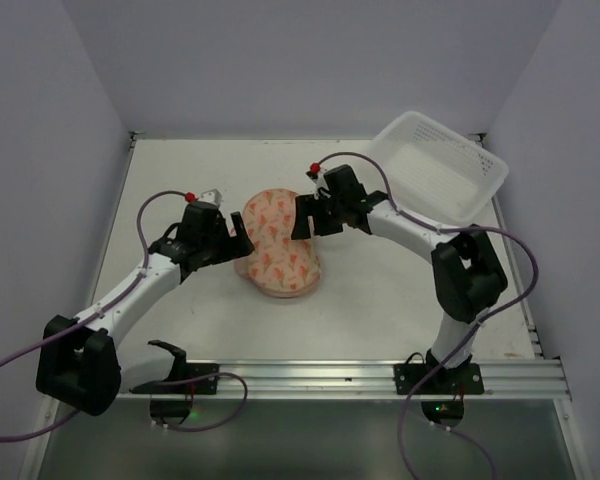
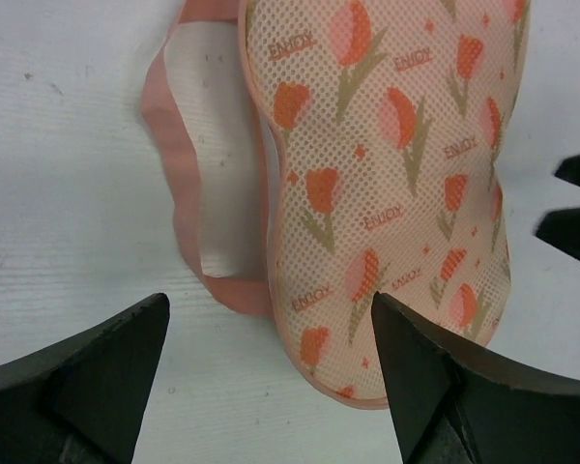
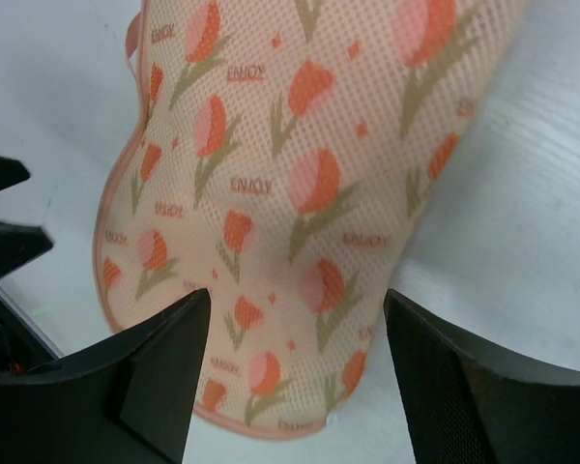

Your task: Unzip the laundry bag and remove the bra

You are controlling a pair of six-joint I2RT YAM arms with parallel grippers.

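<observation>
The laundry bag (image 1: 278, 245), peach-pink mesh with orange tulips, lies flat mid-table. Its pink loop (image 2: 179, 184) curls out beside it, pale on the inside. My left gripper (image 1: 238, 240) stands open at the bag's left side. In the left wrist view the left gripper (image 2: 271, 309) spans the bag's (image 2: 387, 174) rounded end, with one finger (image 2: 435, 377) over the mesh and the other over bare table. My right gripper (image 1: 302, 218) is open at the bag's far right edge. The wrist view shows the right gripper (image 3: 298, 300) straddling the same end of the bag without pinching it. The bra is hidden.
A white slotted plastic basket (image 1: 440, 165) sits tilted at the table's back right corner. The table (image 1: 380, 300) is white, walled on three sides. A metal rail (image 1: 330, 375) carries the arm bases along the near edge.
</observation>
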